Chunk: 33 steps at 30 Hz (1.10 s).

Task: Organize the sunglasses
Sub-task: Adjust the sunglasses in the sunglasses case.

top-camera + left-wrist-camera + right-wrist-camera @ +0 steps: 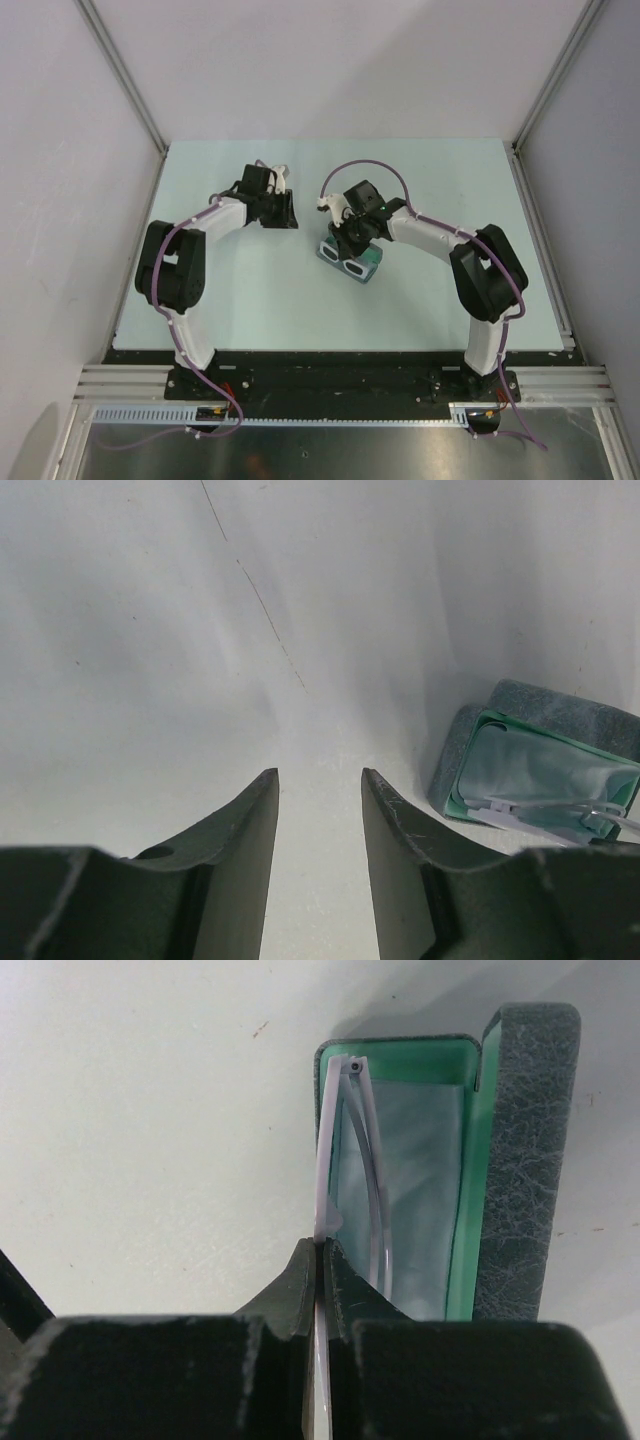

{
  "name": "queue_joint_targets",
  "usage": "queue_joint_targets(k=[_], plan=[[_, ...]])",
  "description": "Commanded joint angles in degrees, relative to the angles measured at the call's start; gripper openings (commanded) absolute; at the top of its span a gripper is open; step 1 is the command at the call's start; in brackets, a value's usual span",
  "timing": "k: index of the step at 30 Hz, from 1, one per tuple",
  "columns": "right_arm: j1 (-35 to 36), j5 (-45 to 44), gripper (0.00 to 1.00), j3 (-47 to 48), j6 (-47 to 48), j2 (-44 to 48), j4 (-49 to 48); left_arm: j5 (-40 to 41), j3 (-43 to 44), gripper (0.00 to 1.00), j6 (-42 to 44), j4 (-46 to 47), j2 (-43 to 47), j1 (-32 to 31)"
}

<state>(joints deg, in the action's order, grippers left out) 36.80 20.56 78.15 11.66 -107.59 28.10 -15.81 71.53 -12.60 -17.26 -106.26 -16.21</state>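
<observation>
White-framed sunglasses (352, 267) are at the tip of my right gripper (320, 1245). Its fingers are pinched fully together on the white front frame, at the bridge between the lenses. From that pinch one half of the frame runs forward, away from the wrist, over the open grey felt case (525, 1160), with the arms folded behind it. The frame's hinge end reaches nearly to the far wall of its green lining (462, 1180). A pale blue-grey sheet lies flat inside the case under the arms; I take it for a cleaning cloth (420, 1160), though the wrist view is too soft for me to be sure. From above, the lenses face up at the near edge of the case, directly below the gripper. My left gripper (320, 775) stands about half open with nothing between its fingers. It sits low over the bare pale table (250, 300), to the left of the case and apart from it.
</observation>
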Motion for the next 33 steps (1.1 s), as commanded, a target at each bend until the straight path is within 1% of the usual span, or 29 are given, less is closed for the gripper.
queue_joint_targets(k=[1,9,18,21,25,28,33], plan=[[-0.2,-1.3,0.00,2.1,0.7,-0.8,0.6,-1.1,0.4,0.44,-0.2,1.5,-0.2,0.3],[0.2,-1.4,0.00,2.1,1.8,-2.5,0.6,-1.2,0.5,0.44,-0.1,1.5,-0.4,0.3],[0.6,-3.6,0.00,2.1,2.1,-4.2,-0.1,-1.2,0.6,0.44,-0.1,1.4,-0.4,0.4],[0.9,-3.9,0.06,2.1,1.9,-4.2,0.0,-1.2,0.6,0.44,-0.1,1.5,-0.4,0.4],[1.5,-6.1,0.21,2.1,1.9,-3.2,-0.6,-1.3,0.6,0.44,-0.1,1.4,-0.4,0.4],[1.7,-7.9,0.28,2.1,1.9,-1.7,-1.2,-1.3,0.6,0.43,-0.1,1.4,-0.4,0.5],[1.9,-10.3,0.34,2.2,1.2,1.1,-2.4,-1.4,0.6,0.44,-0.1,1.4,-0.4,0.5]])
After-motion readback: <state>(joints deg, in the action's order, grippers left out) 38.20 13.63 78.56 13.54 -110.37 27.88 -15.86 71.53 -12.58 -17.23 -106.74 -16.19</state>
